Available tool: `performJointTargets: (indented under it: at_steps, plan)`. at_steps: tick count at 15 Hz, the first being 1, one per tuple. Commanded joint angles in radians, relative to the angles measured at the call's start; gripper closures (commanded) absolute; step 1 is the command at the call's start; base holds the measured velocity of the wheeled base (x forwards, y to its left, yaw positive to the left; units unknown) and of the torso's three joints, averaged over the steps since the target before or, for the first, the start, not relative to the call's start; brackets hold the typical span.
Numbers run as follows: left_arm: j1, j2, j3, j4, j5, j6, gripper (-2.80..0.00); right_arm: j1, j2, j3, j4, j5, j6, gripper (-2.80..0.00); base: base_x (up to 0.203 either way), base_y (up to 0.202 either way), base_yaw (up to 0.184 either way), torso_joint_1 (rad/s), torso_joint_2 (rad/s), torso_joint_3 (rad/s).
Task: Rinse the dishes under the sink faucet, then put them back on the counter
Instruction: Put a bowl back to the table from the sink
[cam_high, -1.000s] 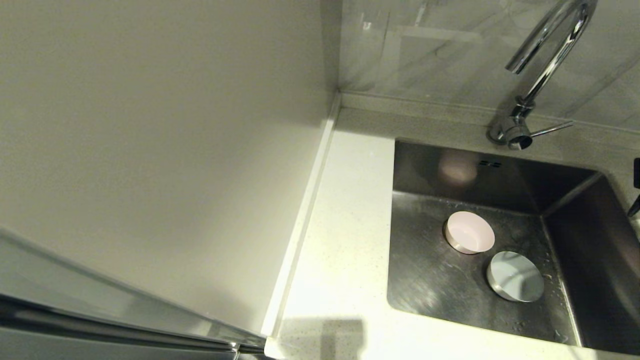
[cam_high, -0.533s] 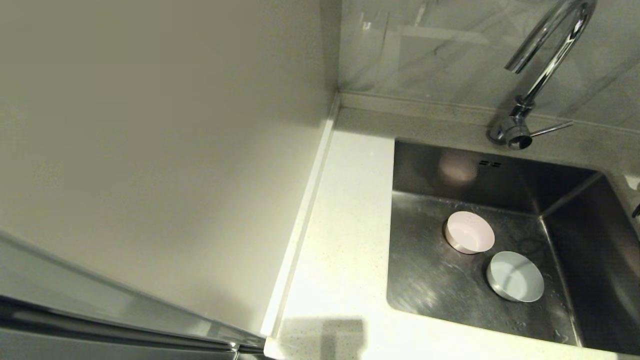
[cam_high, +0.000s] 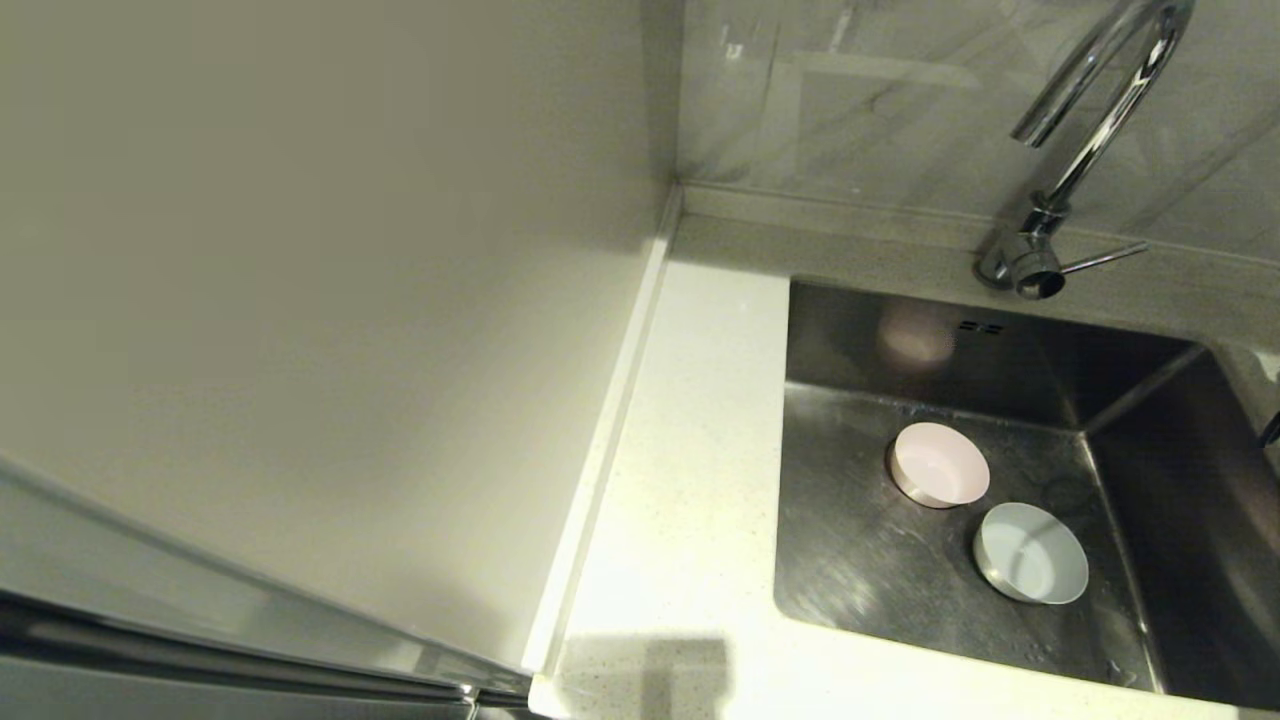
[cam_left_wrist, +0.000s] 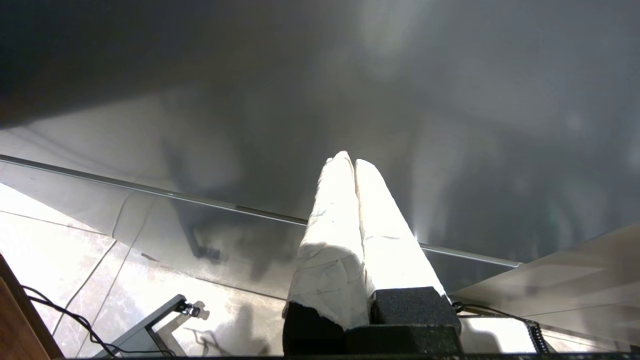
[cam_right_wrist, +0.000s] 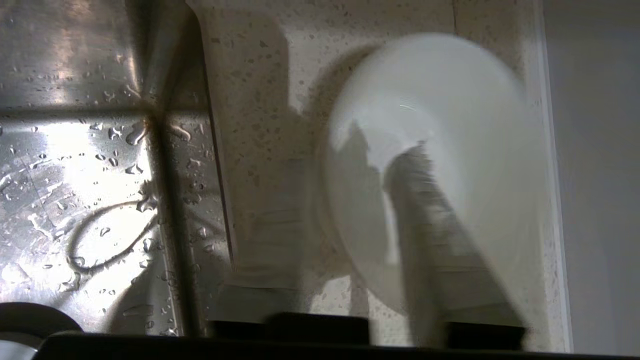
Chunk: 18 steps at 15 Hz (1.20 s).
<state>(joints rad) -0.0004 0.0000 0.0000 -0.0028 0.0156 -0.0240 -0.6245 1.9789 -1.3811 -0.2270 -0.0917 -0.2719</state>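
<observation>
A pale pink bowl (cam_high: 940, 463) and a pale bluish bowl (cam_high: 1032, 552) sit upright on the floor of the steel sink (cam_high: 860, 560), with the chrome faucet (cam_high: 1090, 130) behind them. A white bowl (cam_right_wrist: 450, 100) rests on the speckled counter (cam_right_wrist: 250, 75) beside the sink's edge (cam_right_wrist: 175, 150). My right gripper (cam_right_wrist: 350, 160) is open and straddles the bowl's rim, one finger (cam_right_wrist: 265, 225) outside and one finger (cam_right_wrist: 430, 225) inside. Only a dark sliver of that arm (cam_high: 1272, 428) shows in the head view. My left gripper (cam_left_wrist: 350, 160) is parked and shut on nothing.
A plain off-white wall panel (cam_high: 300, 300) rises along the left of the counter strip (cam_high: 690, 480). A marbled backsplash (cam_high: 880, 100) stands behind the faucet. Water drops cover the basin (cam_right_wrist: 75, 150). A thin pale ledge (cam_right_wrist: 545, 150) bounds the counter just past the white bowl.
My right gripper's fingers have parted from the white bowl's rim. The dark part of that arm at the head view's right edge has slid almost out of sight, and its shadow has left the bluish bowl.
</observation>
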Motion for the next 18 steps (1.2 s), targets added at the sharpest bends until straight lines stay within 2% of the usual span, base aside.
performJointTargets:
  at_steps: [1, 4, 6, 10, 14, 18]
  plan:
    - [-0.001, -0.003, 0.0, 0.0, 0.001, -0.001, 0.0, -0.001, -0.008, -0.003, -0.003, 0.0, 0.001, -2.8, 0.0, 0.0, 0.0, 0.0, 0.0, 0.0]
    - [0.0, -0.003, 0.0, 0.0, 0.0, -0.001, 0.0, -0.001, -0.058, -0.01, -0.002, 0.012, 0.006, -2.8, 0.0, 0.0, 0.0, 0.0, 0.0, 0.0]
    - [0.0, -0.003, 0.0, 0.0, 0.001, -0.001, 0.0, 0.014, -0.134, 0.002, 0.038, 0.07, 0.007, -2.8, 0.0, 0.0, 0.0, 0.0, 0.0, 0.0]
    - [-0.001, -0.003, 0.0, 0.0, 0.001, -0.001, 0.0, 0.193, -0.259, 0.033, 0.166, 0.117, 0.081, -2.8, 0.0, 0.0, 0.0, 0.0, 0.0, 0.0]
    - [0.0, -0.003, 0.0, 0.0, 0.0, -0.001, 0.0, 0.381, -0.282, 0.194, 0.198, 0.077, 0.097, -2.8, 0.0, 0.0, 0.0, 0.0, 0.0, 0.0]
    - [0.0, -0.003, 0.0, 0.0, 0.0, -0.001, 0.0, 0.429, -0.142, 0.256, 0.191, 0.02, 0.11, -2.8, 0.0, 0.0, 0.0, 0.0, 0.0, 0.0]
